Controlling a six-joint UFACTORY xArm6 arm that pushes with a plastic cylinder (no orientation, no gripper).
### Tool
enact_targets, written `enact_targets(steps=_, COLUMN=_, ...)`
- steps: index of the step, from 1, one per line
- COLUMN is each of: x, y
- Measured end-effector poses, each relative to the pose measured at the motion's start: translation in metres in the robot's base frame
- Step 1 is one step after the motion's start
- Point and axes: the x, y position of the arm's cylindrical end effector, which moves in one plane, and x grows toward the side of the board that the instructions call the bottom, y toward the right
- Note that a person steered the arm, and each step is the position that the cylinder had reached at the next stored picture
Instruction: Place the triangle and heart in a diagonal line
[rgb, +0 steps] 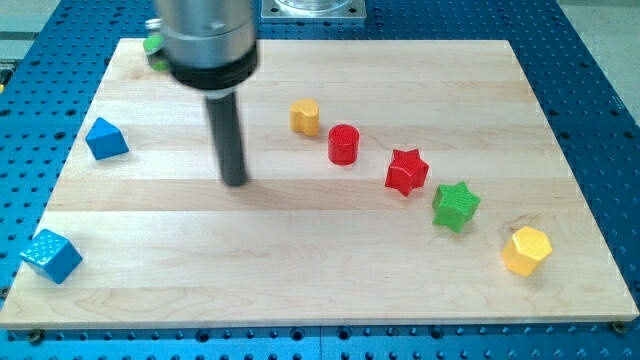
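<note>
Blue cube (50, 255) nearest; blue triangle (106, 138) points up, left of my tip (235, 182).

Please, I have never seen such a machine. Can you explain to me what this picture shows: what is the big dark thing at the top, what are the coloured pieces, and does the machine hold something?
There is only one picture, from one camera looking down at a slant on a pale wooden board that lies on a blue perforated table. The big dark cylinder is the end of a robot arm. It has no hand and holds nothing; it ends in a straight dark rod, and my tip touches the board to push blocks.

On the board lie small blocks. To the tip's right, a slanting row runs toward the view's bottom right: yellow block, red cylinder, red star, green star, yellow hexagon. At the left edge lie a blue triangular block and a blue cube. A green block peeks from behind the arm; its shape is hidden. The tip touches no block.
</note>
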Motion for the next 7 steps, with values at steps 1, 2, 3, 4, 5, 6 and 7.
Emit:
enact_targets(steps=1, x=-0.02, y=-0.105)
enact_targets(steps=2, x=-0.073, y=-0.112)
enact_targets(steps=3, x=-0.084, y=-0.109)
enact_targets(steps=4, x=-0.014, y=-0.094)
enact_targets(steps=5, x=-0.035, y=-0.175)
enact_targets(steps=6, x=-0.06, y=-0.172)
enact_targets(steps=7, x=-0.12, y=-0.12)
